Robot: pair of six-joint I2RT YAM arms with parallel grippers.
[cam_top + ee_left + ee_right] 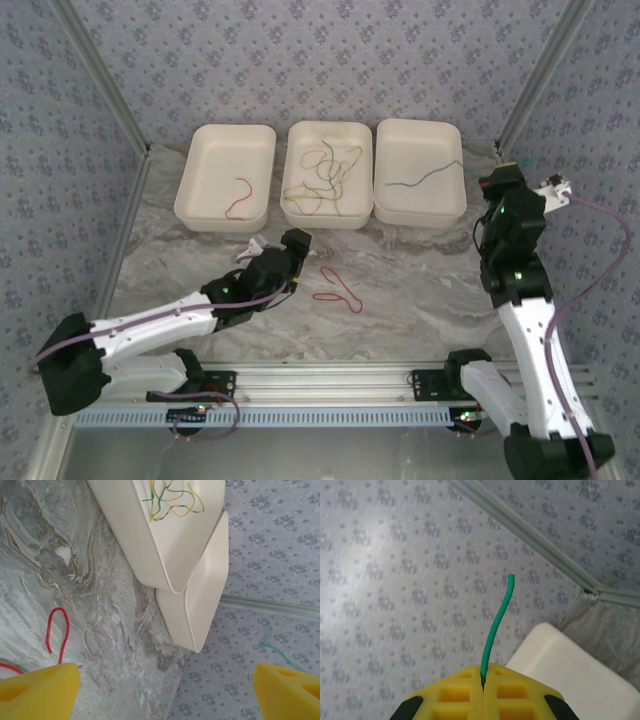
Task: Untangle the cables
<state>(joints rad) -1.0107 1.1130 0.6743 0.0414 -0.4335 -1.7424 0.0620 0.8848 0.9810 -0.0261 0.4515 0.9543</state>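
Altogether three trays (pixel 215 165) (pixel 329 125) (pixel 420 145), two red cables (pixel 239 198) (pixel 338 288); right hand (pixel 482 680) pinches green cable (pixel 496 625).

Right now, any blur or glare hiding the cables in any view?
Top external: even light, sharp, red cable reads clearly. Left wrist: near pads soft, tangle in the middle tray crisp. Right wrist: bright patch on the wall, green cable sharp in the shut right gripper.

The left arm (pixel 150 325) and right arm (pixel 530 340) are white with black joints. Purple-grey cables (pixel 612 232) run alongside them; the jaws are yellow.
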